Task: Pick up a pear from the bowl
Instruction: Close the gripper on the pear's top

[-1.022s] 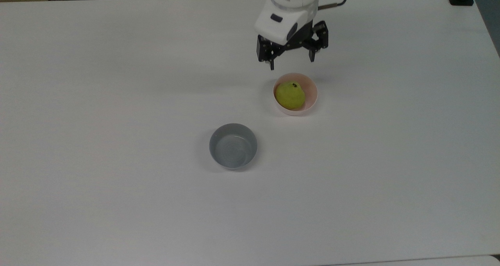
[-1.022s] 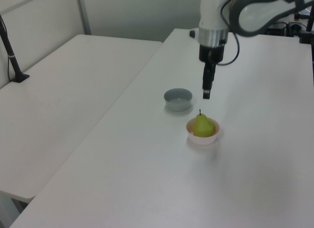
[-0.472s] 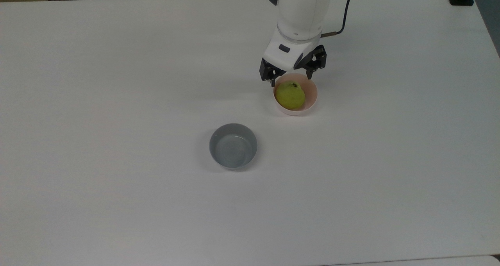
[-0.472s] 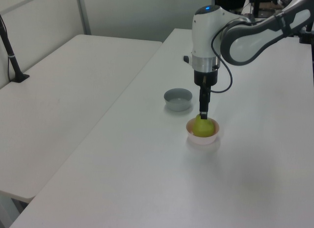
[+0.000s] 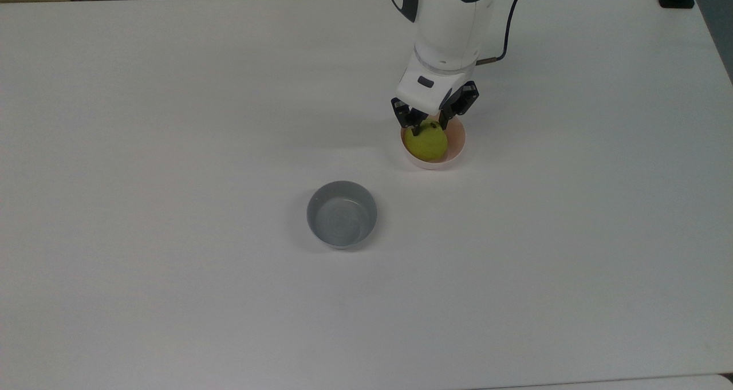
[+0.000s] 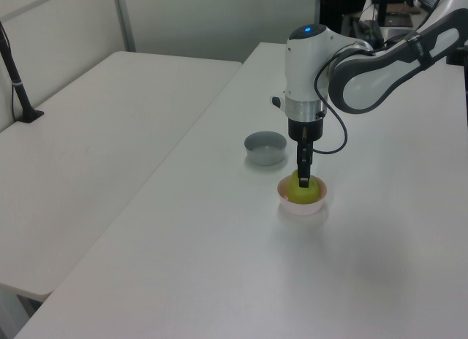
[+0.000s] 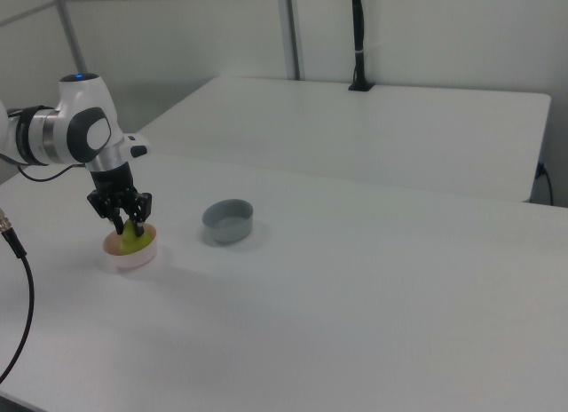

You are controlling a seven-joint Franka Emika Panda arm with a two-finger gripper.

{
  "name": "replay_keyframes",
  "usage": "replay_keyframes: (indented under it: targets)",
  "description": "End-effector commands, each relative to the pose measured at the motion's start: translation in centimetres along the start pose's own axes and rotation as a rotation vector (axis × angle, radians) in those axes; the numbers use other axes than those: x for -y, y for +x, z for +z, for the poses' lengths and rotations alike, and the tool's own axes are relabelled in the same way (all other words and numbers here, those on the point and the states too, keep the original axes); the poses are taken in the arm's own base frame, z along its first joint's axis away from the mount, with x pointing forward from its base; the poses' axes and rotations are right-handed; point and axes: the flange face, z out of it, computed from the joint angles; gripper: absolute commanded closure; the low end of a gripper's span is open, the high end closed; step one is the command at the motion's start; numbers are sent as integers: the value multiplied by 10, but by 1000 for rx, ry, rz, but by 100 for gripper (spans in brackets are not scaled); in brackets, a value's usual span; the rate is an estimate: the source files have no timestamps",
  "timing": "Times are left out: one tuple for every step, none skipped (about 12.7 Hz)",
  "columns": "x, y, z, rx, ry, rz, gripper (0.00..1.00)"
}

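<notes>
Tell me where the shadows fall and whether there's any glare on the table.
Top view: soft shadow on the table to the top view's left of the grey bowl; no harsh glare. Left view: faint shadow under the pink bowl. Right view: even, diffuse light.

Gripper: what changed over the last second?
The gripper came down from above the table beyond the pink bowl and now straddles the pear's top, fingers narrower. Pear, pink bowl and grey bowl stayed put.

gripper [image 5: 429,125] lowered, jaws narrowed around pear [image 5: 426,142]
</notes>
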Motion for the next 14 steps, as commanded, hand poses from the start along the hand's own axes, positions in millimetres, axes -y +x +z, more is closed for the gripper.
replay_keyframes:
  targets:
    - [3, -2, -1, -34, -11, 10, 100]
    - [4, -2, -2, -34, -11, 9, 100]
    - [3, -3, -4, -33, -11, 12, 100]
    - [3, -3, -8, -36, -10, 12, 100]
    - [2, -4, -15, -45, -8, 16, 100]
    - [2, -4, -23, -54, -6, 16, 100]
    - [2, -6, -30, -46, -6, 17, 100]
    - [3, -7, -39, -52, -2, 15, 100]
    - [5, -9, -47, -60, 4, 14, 100]
    - [5, -12, -57, -62, 5, 15, 100]
    - [3, -14, -71, -69, 6, 16, 100]
    - [-4, -17, -82, -68, 5, 22, 100]
    - [-14, -20, -103, -86, 6, 30, 100]
    - [-25, -24, -117, -90, 5, 45, 100]
